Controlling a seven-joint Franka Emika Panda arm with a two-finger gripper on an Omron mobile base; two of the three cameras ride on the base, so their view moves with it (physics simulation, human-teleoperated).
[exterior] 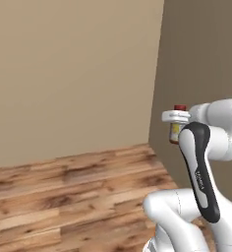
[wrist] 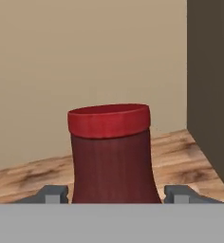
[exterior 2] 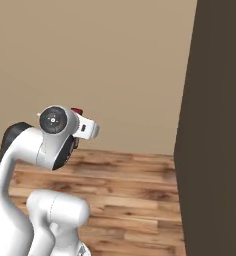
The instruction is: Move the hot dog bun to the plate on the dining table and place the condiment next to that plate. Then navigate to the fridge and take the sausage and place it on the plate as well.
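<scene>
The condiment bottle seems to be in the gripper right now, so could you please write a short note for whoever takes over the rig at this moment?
Gripper: shut on the condiment bottle, held upright with the red cap on top, a finger on either side.
Where things are: the bottle is carried in the air at the end of the arm, above a wooden floor, facing a beige wall and a dark panel.
Done: the bottle is picked up.
Left: set it beside the plate on the dining table, then fetch the sausage from the fridge. The bun's state cannot be told from here.
</scene>
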